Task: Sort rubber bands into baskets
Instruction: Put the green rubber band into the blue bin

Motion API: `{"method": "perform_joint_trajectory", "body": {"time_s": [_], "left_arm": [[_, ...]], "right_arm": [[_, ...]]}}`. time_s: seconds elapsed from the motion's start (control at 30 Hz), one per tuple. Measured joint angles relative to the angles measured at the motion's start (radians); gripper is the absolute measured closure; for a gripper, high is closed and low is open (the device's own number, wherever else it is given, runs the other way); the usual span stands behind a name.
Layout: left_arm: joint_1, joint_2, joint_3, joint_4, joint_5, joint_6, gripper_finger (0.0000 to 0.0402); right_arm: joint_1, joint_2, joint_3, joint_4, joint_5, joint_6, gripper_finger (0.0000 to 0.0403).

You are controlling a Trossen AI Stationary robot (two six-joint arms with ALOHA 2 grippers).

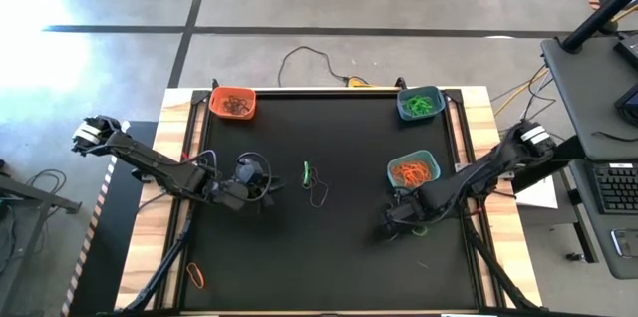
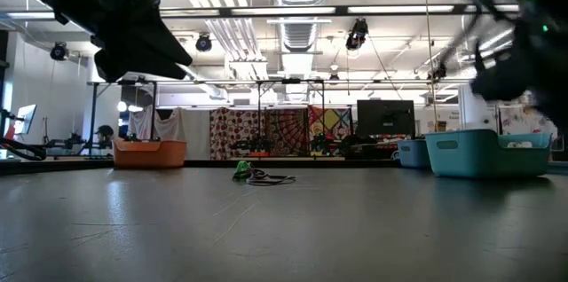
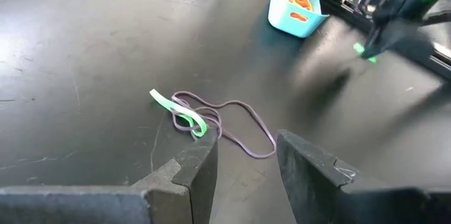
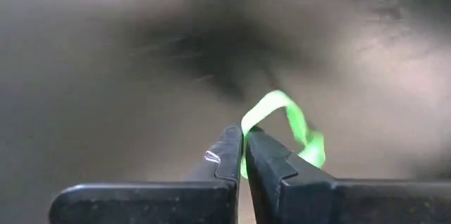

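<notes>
Mid-table lie a green rubber band [image 1: 307, 170] and a dark one [image 1: 319, 194], tangled in the left wrist view, green [image 3: 180, 111] over dark [image 3: 239, 129]. My left gripper [image 3: 243, 160] hovers open just short of them, left of centre [image 1: 254, 182]. My right gripper [image 1: 399, 222] stands near the teal basket [image 1: 413, 169], shut on another green rubber band [image 4: 296, 125]. The teal basket holds orange bands. At the far edge, an orange basket [image 1: 232, 103] holds dark bands and a blue basket [image 1: 420, 103] green ones. My right gripper pinches one strand of the green rubber band [image 4: 244, 131] between its two fingertips, coming from above and pointing steeply down. The rest of the loop [image 4: 310, 150] curls out beyond the fingers. Whether the band still touches the table, I cannot tell.
A single orange band [image 1: 196, 275] lies on the black mat at the near left. Black mat [image 1: 329, 257] stretches between the arms toward the near edge. Cables run on the floor beyond the far edge, and a desk with a keyboard [image 1: 618, 187] stands to the right.
</notes>
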Motion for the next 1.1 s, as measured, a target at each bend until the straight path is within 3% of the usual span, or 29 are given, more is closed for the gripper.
{"method": "perform_joint_trajectory", "body": {"time_s": [0.1,0.23,0.37,0.5,0.77,0.93,1.1], "left_arm": [[0.0,0.0,0.0,0.0,0.018,0.004,0.0271],[0.0,0.0,0.0,0.0,0.019,0.006,0.0271],[-0.001,0.0,0.0,0.0,0.045,-0.005,0.0271],[-0.009,0.0,-0.001,-0.014,0.117,-0.01,0.0271],[-0.014,0.0,-0.001,-0.105,0.122,-0.011,0.0271],[-0.014,0.0,-0.001,-0.152,0.092,-0.006,0.0271],[-0.011,0.0,-0.001,-0.178,0.013,0.074,0.0271]], "right_arm": [[-0.021,-0.074,0.07,-0.05,0.044,-0.026,0.0393],[-0.077,-0.155,0.175,-0.159,0.204,-0.077,0.0394],[-0.192,-0.204,0.253,-0.233,0.288,-0.247,0.0394],[-0.375,-0.218,0.304,-0.271,0.302,-0.486,0.0394],[-0.838,-0.146,0.265,-0.194,0.326,-1.027,0.0394],[-1.101,-0.068,0.249,-0.073,0.325,-1.216,0.0394],[-1.28,0.015,0.251,0.029,0.325,-1.359,0.0394]]}}
